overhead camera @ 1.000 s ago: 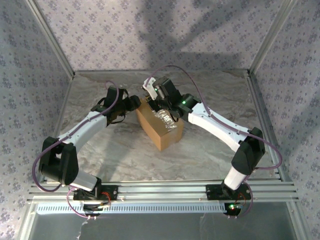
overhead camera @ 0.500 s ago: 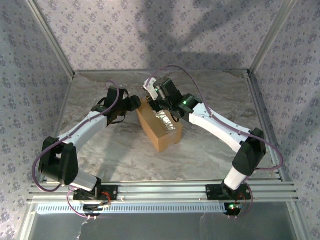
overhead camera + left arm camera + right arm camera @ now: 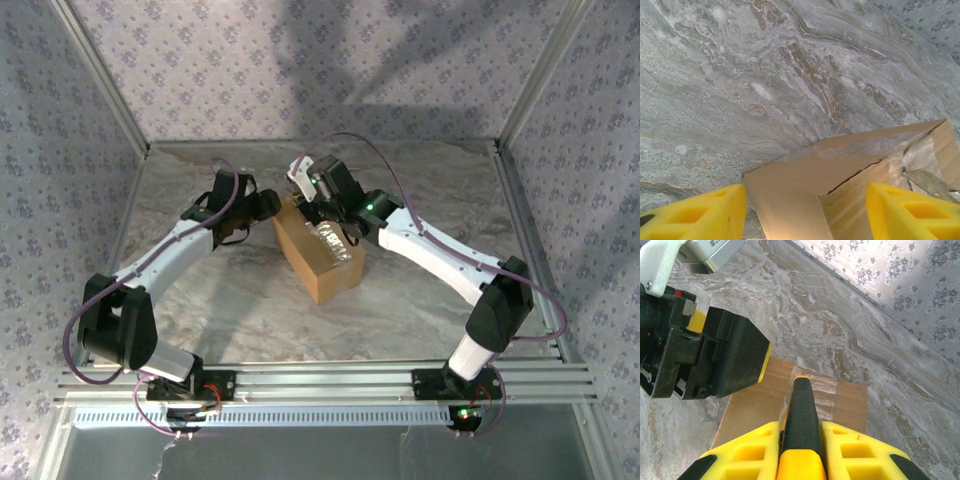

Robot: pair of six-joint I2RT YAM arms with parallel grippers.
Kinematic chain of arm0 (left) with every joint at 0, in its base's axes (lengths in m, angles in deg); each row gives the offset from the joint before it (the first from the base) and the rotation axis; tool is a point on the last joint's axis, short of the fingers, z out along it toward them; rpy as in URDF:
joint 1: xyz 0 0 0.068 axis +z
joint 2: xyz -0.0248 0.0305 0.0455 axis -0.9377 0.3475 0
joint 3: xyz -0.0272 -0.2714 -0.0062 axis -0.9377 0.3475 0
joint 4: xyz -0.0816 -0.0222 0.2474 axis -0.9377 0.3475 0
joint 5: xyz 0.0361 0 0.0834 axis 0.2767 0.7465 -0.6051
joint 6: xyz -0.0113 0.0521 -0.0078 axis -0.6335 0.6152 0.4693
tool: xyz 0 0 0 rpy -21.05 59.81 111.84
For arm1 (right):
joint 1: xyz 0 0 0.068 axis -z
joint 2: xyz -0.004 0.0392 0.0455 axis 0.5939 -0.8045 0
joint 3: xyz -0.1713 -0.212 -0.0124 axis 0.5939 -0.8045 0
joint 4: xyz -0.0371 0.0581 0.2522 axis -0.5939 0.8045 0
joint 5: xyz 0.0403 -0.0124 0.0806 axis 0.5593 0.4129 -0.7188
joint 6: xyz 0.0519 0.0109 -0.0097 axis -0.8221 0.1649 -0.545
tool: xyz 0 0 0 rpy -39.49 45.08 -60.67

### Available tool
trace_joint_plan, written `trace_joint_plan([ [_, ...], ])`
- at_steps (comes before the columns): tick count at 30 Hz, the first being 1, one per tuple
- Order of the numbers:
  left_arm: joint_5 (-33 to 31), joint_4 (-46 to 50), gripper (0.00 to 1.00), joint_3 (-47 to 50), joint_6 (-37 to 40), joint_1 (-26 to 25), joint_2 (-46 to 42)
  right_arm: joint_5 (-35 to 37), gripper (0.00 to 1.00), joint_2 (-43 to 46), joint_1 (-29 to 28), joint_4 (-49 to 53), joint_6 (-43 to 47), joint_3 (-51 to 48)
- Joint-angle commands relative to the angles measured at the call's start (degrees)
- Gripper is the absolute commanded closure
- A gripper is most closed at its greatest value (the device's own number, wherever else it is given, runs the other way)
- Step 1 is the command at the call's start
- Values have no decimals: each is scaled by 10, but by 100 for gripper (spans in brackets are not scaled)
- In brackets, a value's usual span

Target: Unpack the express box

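One express box [image 3: 320, 255] sits mid-table [image 3: 250, 300], likely light and stiff with slippery tape [image 3: 826, 390]; the left gripper [image 3: 807, 210] sits part open over its far-left end, not gripping it, while the right gripper [image 3: 800, 442] pinches a knife [image 3: 801, 407].

A grey marbled table [image 3: 240, 300] takes up the middle of the overhead view. Wallpaper [image 3: 300, 60] with small purple flowers covers the walls behind it and on both sides, crossed by dark shadows at the top. Aluminium posts [image 3: 100, 70] slant down from the upper corners. Ribbed metal rails [image 3: 320, 378] run along the lower edge, with a white slotted strip [image 3: 300, 415] below them. In the right wrist view a black implement [image 3: 802, 415] with a yellow tip points upward at lower centre.
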State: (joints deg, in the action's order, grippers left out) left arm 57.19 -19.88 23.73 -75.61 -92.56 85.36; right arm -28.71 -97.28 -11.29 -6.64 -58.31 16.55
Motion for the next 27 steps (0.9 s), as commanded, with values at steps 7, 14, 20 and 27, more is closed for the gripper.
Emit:
trace_joint_plan([
  [7,5,-4,36,-36,21,-5,10,-11,100,-9,-4,73,-23,-29],
  [14,8,1,36,-62,39,-6,42,-13,100,-7,-6,76,-23,-23],
  [20,11,10,37,-76,50,-7,65,-6,100,-8,-7,81,-20,-21],
  [27,9,19,37,-73,52,-6,79,12,100,-12,-13,89,-6,-13],
])
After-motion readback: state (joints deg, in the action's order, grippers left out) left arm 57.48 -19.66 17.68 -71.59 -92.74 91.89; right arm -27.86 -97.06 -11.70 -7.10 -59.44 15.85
